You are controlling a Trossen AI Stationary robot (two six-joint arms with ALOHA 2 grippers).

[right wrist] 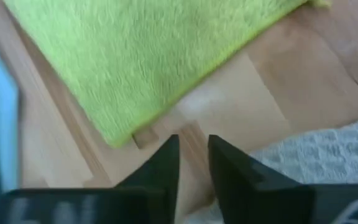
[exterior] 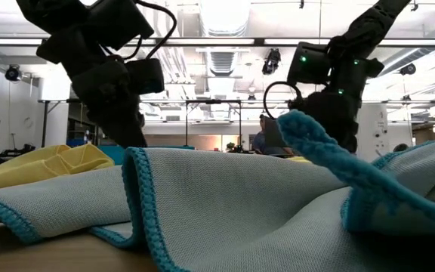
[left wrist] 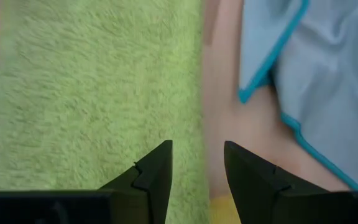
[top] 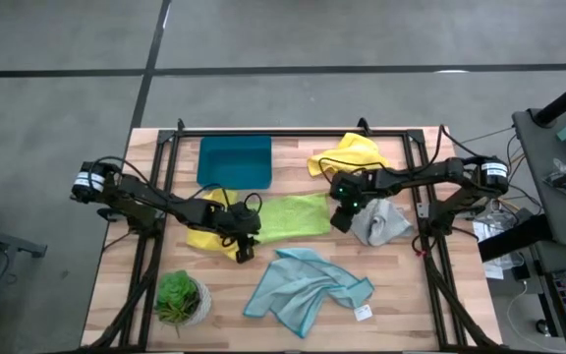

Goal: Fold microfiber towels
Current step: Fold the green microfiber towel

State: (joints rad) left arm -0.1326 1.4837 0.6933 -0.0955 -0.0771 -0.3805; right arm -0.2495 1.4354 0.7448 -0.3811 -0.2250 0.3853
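The lime green towel (top: 293, 216) lies spread flat at the table's middle. My left gripper (top: 245, 246) is open just above its near left corner; in the left wrist view (left wrist: 197, 168) one finger stands over the green pile (left wrist: 92, 93) and the other over bare wood. My right gripper (top: 342, 218) is slightly open at the towel's near right corner (right wrist: 120, 134), its fingers (right wrist: 193, 163) over bare wood beside the pale grey towel (top: 379, 224). The light blue towel (top: 303, 285) lies crumpled near the front. One yellow towel (top: 209, 231) lies under my left arm, another (top: 347, 155) at the back.
A teal tray (top: 234, 160) stands at the back left of centre. A small potted plant (top: 180, 298) stands at the front left. A small white tag (top: 364, 313) lies by the blue towel. In the low view the blue towel (exterior: 240, 204) fills the foreground.
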